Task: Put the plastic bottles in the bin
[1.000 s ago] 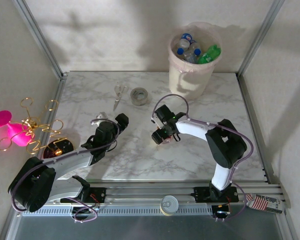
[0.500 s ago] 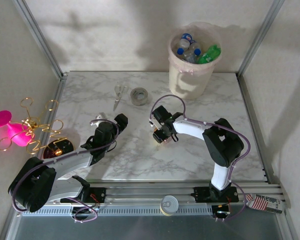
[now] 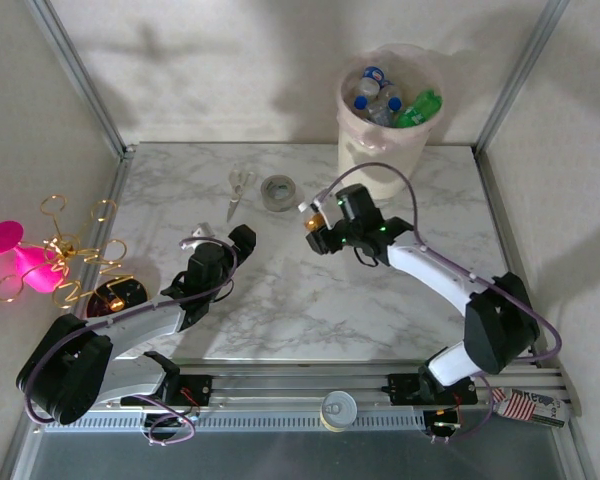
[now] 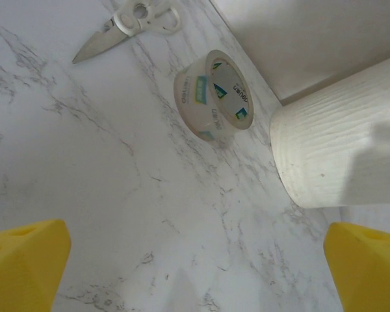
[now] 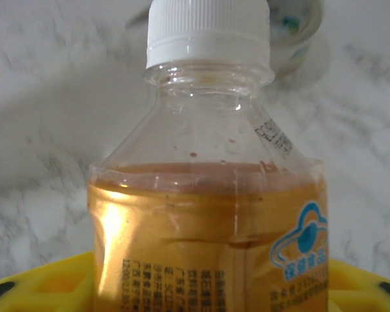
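My right fingers (image 5: 49,286) clamp the lower body of a bottle (image 5: 208,208). It is clear, white-capped, with an orange label and amber liquid up to its shoulder, and it juts out ahead of the wrist camera. From above, the right gripper (image 3: 317,222) hangs over the far middle of the table (image 3: 280,300), cap end pointing left toward the tape roll (image 3: 278,192), with the scissors (image 3: 237,190) just beyond. A second ago this gripper sat lower, over mid-table, with the elbow folded close to its base. Now the arm is stretched forward and the load has swung up toward the far edge, so I judge the pickup done and the carry under way. The bin (image 3: 375,165) stands on the table at its far edge, right of middle, already holding several bottles (image 3: 390,100) in blue, clear and green. My bottle is near its wall but not over its rim, so a further lift and a reach to the right are needed before any release. The risk is clipping the rim or the bag's loose edge. My left gripper (image 3: 242,238) has not moved. It waits near the left side, its fingers (image 4: 26,260) spread wide and empty, looking across bare marble at the roll and the bin's white wall.
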Controlling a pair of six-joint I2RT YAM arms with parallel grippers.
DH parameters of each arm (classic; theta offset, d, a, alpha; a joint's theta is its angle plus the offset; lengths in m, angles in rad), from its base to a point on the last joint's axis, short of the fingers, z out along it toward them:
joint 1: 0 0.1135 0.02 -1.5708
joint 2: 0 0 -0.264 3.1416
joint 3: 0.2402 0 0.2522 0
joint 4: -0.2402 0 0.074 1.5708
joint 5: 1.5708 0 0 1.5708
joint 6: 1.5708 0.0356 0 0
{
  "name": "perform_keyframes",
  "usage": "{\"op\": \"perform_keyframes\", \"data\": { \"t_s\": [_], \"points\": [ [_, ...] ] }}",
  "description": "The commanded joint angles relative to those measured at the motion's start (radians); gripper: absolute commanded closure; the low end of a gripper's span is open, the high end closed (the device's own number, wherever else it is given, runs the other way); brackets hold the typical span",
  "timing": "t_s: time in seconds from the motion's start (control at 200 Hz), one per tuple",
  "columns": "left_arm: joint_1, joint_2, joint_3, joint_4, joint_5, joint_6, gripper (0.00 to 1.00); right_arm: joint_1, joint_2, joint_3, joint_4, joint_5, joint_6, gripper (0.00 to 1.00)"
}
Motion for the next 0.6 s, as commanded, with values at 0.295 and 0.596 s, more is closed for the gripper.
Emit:
{"op": "perform_keyframes", "data": {
  "t_s": [0.295, 0.596],
  "points": [
    [0.008, -0.066, -0.029, 0.018, 0.025, 0.029, 0.00, -0.260, -0.034, 0.274, 0.217, -0.107, 0.269, 0.55],
    [0.008, -0.119, -0.044, 0.004, 0.033, 0.029, 0.00, -0.390, 0.134, 0.514, 0.364, -0.043, 0.397, 0.53]
  ]
}}
